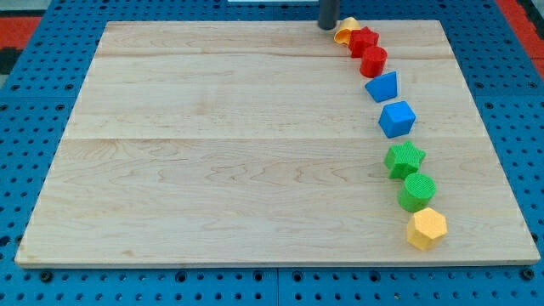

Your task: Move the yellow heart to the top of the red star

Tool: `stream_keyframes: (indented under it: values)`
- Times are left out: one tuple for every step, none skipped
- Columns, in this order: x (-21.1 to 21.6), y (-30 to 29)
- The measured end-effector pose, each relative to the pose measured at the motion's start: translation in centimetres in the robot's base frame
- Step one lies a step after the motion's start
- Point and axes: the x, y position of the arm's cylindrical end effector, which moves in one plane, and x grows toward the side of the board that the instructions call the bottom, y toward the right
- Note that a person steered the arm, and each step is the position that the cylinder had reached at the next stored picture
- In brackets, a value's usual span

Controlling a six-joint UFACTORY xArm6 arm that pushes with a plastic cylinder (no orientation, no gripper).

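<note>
The yellow heart (344,31) lies at the board's top edge, right of centre. It touches the red star (364,40) on that star's upper left. My tip (327,25) stands just left of the yellow heart, touching or nearly touching it. A red cylinder (373,61) sits right below the red star.
A curved line of blocks runs down the view's right: a blue wedge-like block (382,86), a blue cube (396,118), a green star (405,159), a green cylinder (417,191), a yellow hexagon (426,228). The wooden board (212,153) lies on a blue pegboard.
</note>
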Motion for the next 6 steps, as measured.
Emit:
stream_keyframes:
  values:
    - [2.8,-1.0]
    - [3.0,2.1]
    - [1.9,3.8]
    - [0.8,4.7]
    - [0.7,3.9]
    - [0.8,-1.8]
